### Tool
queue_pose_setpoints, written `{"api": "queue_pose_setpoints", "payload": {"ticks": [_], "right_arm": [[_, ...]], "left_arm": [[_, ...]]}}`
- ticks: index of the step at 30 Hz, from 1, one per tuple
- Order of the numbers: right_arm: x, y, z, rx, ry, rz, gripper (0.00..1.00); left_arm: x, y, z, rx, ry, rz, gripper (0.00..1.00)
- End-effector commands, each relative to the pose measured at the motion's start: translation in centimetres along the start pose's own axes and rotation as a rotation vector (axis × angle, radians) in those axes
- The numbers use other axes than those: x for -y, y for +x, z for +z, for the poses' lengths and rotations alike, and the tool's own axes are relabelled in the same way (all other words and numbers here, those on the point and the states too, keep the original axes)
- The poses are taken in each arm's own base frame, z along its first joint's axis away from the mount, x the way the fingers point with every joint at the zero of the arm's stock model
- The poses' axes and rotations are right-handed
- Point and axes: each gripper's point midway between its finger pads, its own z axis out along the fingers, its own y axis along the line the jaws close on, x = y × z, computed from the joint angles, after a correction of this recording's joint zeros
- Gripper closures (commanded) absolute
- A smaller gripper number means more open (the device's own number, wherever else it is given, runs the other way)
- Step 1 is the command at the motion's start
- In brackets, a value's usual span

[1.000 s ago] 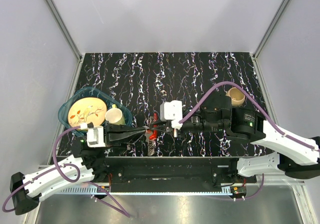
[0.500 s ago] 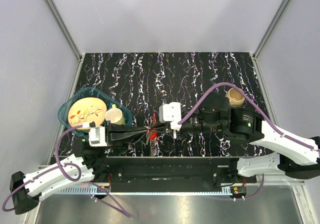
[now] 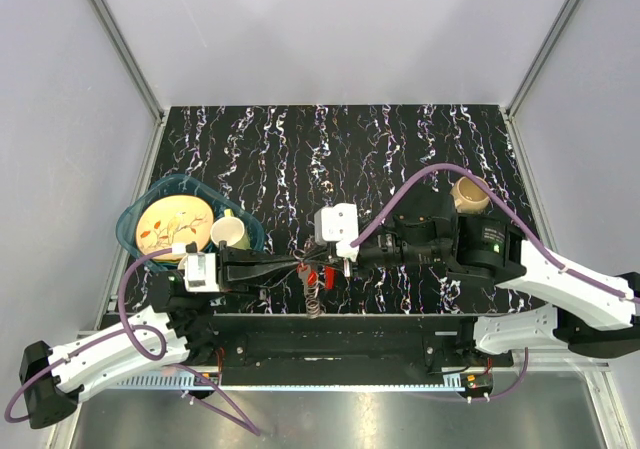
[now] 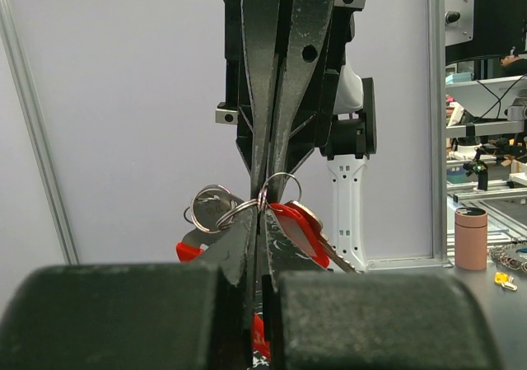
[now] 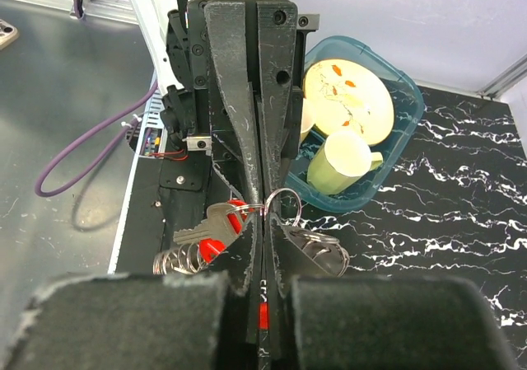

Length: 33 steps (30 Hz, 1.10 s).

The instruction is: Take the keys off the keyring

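Both grippers meet tip to tip over the table's near edge, each shut on the thin keyring [image 4: 278, 187]. In the top view my left gripper [image 3: 306, 266] comes from the left and my right gripper [image 3: 323, 262] from the right, with the key bunch [image 3: 315, 281] hanging between them. In the left wrist view my left gripper [image 4: 262, 211] pinches the ring, a red oval tag [image 4: 301, 228] to its right and a grey fob [image 4: 209, 205] to its left. In the right wrist view my right gripper [image 5: 265, 214] pinches the keyring [image 5: 282, 203]. A silvery key [image 5: 200, 228] with a red head [image 5: 214, 247] hangs left.
A teal bin [image 3: 137, 219] at the left holds a patterned plate [image 3: 172, 221] and a pale green mug [image 3: 231, 233]. A tan mug [image 3: 470, 194] stands at the right behind the right arm. A wire coil [image 3: 315, 309] dangles from the bunch by the table's near edge.
Both grippers have shifted slightly toward each other while still pinching the ring. The key bunch now hangs lower and the wire coil shows below it.
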Motion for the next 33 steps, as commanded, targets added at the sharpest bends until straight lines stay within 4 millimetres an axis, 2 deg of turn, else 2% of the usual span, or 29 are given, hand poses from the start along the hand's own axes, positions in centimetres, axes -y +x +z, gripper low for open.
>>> {"api": "queue_pose_setpoints", "payload": {"ticks": [1, 5, 8, 10, 11, 17, 19, 20, 21, 22, 23, 24, 25, 26, 27, 29, 32, 33], "right_arm": [[-0.8, 1.2, 1.2, -0.062, -0.052, 0.039, 1.0], [-0.8, 3.4, 2.0, -0.163, -0.04, 0.085, 0.99], [-0.8, 4.1, 2.4, -0.176, -0.032, 0.112, 0.86], [-0.8, 4.4, 2.7, -0.183, -0.028, 0.123, 0.89], [-0.8, 4.5, 2.8, -0.184, -0.027, 0.125, 1.0], [-0.4, 3.5, 2.2, -0.15, -0.007, 0.12, 1.0], [0.3, 4.0, 1.9, -0.173, 0.039, 0.112, 1.0], [0.5, 4.0, 1.6, -0.177, 0.052, 0.11, 1.0], [0.9, 4.7, 1.6, -0.198, 0.08, 0.114, 1.0], [0.8, 5.1, 1.4, -0.209, 0.084, 0.119, 1.0], [0.6, 5.6, 1.2, -0.219, 0.08, 0.12, 1.0], [0.2, 5.4, 1.1, -0.206, 0.065, 0.128, 1.0], [0.0, 5.3, 1.1, -0.199, 0.057, 0.133, 1.0], [0.2, 4.9, 0.9, -0.186, 0.067, 0.142, 1.0], [0.3, 4.8, 0.8, -0.183, 0.08, 0.158, 1.0], [0.6, 4.9, 0.8, -0.192, 0.098, 0.17, 1.0], [1.0, 5.7, 1.1, -0.216, 0.133, 0.201, 1.0], [1.3, 5.8, 1.2, -0.22, 0.156, 0.214, 1.0]], "left_arm": [[0.4, -2.6, 0.7, 0.07, 0.028, 0.043, 1.0], [0.4, -2.9, 0.4, 0.07, 0.02, 0.054, 1.0], [0.3, -2.8, 0.1, 0.069, 0.007, 0.054, 1.0], [0.4, -3.0, 0.1, 0.075, 0.009, 0.055, 1.0], [0.5, -3.0, 0.1, 0.076, 0.014, 0.052, 1.0], [0.0, -2.6, -0.1, 0.068, -0.016, 0.039, 1.0], [-0.6, -2.1, -0.2, 0.043, -0.051, 0.031, 1.0], [-0.8, -2.1, -0.3, 0.034, -0.067, 0.032, 0.96], [-1.4, -1.2, -0.6, -0.007, -0.105, 0.02, 0.92], [-1.7, -1.4, -0.9, -0.01, -0.127, 0.028, 0.88], [-2.1, -1.2, -1.2, -0.021, -0.155, 0.026, 0.78], [-2.8, -0.4, -1.8, -0.051, -0.205, 0.014, 0.75], [-2.8, -1.4, -2.1, -0.025, -0.222, 0.02, 0.72], [-3.0, -1.5, -2.4, -0.019, -0.24, 0.014, 0.66], [-3.2, -1.5, -2.8, -0.023, -0.264, 0.004, 0.63], [-3.0, -2.7, -3.1, -0.013, -0.277, -0.003, 0.6], [-3.1, -2.9, -3.7, -0.103, -0.307, -0.01, 0.54], [-3.1, -1.7, -4.3, -0.178, -0.322, -0.022, 0.53]]}}
